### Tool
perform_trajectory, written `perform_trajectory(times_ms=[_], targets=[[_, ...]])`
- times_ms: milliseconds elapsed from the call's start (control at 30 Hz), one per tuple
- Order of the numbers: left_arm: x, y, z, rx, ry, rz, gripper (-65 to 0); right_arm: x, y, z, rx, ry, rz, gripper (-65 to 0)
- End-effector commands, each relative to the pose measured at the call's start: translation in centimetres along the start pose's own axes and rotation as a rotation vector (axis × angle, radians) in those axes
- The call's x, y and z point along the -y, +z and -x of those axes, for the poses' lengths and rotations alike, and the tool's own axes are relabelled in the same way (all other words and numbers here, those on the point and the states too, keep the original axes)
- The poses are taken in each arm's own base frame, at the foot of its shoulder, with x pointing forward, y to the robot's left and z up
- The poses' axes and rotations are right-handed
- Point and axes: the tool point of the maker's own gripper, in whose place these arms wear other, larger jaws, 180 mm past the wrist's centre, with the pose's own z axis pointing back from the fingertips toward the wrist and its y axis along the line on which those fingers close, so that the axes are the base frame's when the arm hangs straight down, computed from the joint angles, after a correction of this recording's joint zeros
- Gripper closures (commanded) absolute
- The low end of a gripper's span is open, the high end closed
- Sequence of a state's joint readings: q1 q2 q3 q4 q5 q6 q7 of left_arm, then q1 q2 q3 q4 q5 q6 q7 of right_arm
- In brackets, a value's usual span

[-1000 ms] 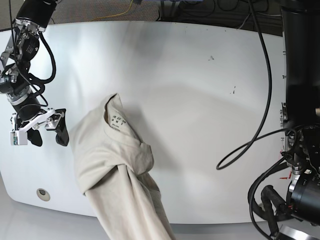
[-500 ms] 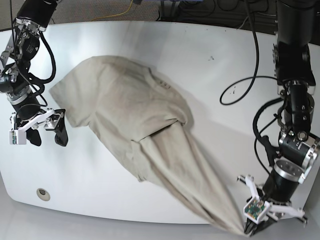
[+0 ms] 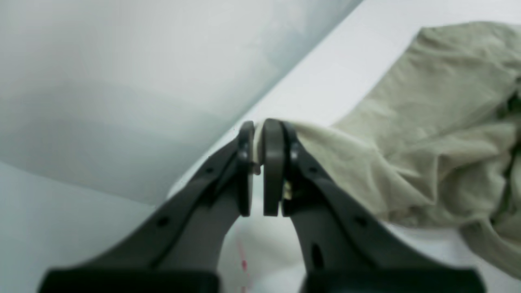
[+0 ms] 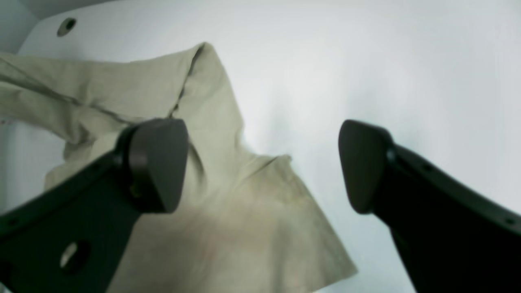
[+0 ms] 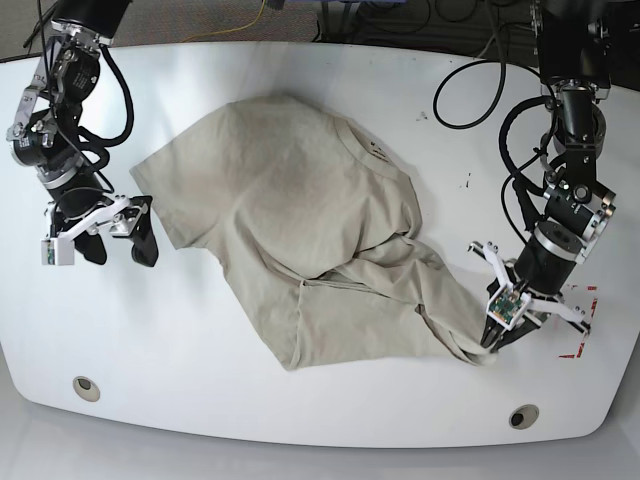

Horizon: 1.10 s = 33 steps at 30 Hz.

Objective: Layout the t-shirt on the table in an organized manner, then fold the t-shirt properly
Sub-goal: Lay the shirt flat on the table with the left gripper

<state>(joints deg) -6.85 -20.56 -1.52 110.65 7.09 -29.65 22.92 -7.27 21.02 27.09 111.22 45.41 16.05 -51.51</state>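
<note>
The beige t-shirt (image 5: 300,240) lies wrinkled across the middle of the white table (image 5: 330,90), collar toward the far side, one sleeve pointing at the view's left. My left gripper (image 5: 490,345) is at the shirt's near right corner, shut on a pinch of the fabric; the left wrist view shows the cloth (image 3: 427,134) clamped between the closed left gripper (image 3: 257,138). My right gripper (image 5: 120,248) hangs open just left of the sleeve; in the right wrist view the sleeve (image 4: 228,228) lies under the wide-apart right gripper (image 4: 260,162), which holds nothing.
Two round grommet holes (image 5: 86,386) (image 5: 520,416) sit near the table's front edge. Red tape marks (image 5: 585,292) show at the right, beside the left arm. Black cables (image 5: 470,60) hang over the far right of the table.
The shirt, first bunched and held up by my left gripper, has been dragged out across the table. My left arm came in holding its corner and pulled it rightward. The right gripper stayed open, shifting slightly.
</note>
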Motion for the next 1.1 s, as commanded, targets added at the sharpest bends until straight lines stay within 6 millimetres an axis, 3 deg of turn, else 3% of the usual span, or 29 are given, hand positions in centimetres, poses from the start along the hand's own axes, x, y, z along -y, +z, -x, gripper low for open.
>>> perform_trajectory(times_ms=[0,300,600,767,867,967,1067], targets=[[-0.6,0.7,-0.4,0.037,0.002,-0.023,0.0,-0.8,0.1,-0.3,0.018,0.011,-0.028,-55.6],[-1.3,2.2,2.1,-0.011,0.031,-0.056,0.0,-1.6,-0.3,0.9,-0.022,0.022,-0.044,-55.6],[-3.0,3.0,3.4,-0.050,0.036,-0.108,-1.7,0.5,-1.4,2.2,-0.088,0.123,0.075,-55.6],[-3.3,3.0,3.4,-0.050,0.033,-0.113,-20.2,0.8,-1.6,3.0,-0.114,0.127,0.083,-55.6],[-3.4,3.0,3.4,-0.050,0.035,-0.119,-36.5,0.8,-1.3,3.9,-0.137,0.124,0.085,-55.6],[-3.5,3.0,3.3,-0.048,0.035,-0.124,-46.7,0.7,-0.9,4.2,-0.143,0.134,0.083,-55.6],[-4.0,2.9,3.0,-0.039,0.031,-0.134,-52.8,0.4,-0.5,4.7,-0.154,0.139,0.080,-55.6]])
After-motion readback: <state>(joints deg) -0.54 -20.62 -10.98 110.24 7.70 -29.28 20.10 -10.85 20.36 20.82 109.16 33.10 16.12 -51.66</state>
